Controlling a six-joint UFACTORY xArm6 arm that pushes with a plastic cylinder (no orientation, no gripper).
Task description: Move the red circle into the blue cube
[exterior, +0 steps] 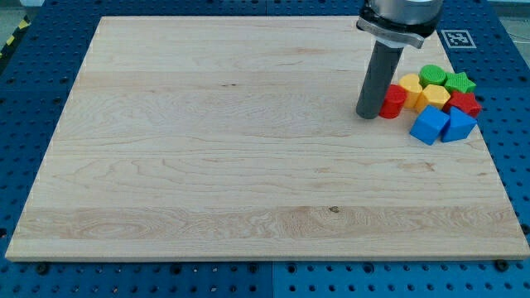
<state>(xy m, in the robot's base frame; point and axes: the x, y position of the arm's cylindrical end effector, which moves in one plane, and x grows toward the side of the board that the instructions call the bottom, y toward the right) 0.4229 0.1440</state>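
Note:
The red circle (392,101) lies at the view's right, at the left end of a cluster of blocks. My tip (368,114) rests on the board right against the red circle's left side. The blue cube (428,125) sits below and to the right of the red circle, a small gap apart. A second blue block (458,124) touches the cube's right side.
The cluster also holds a yellow block (410,85), an orange-yellow block (433,97), a green circle (431,75), a green star (459,82) and a red block (464,103). The wooden board (207,141) lies on a blue perforated table; its right edge is near the cluster.

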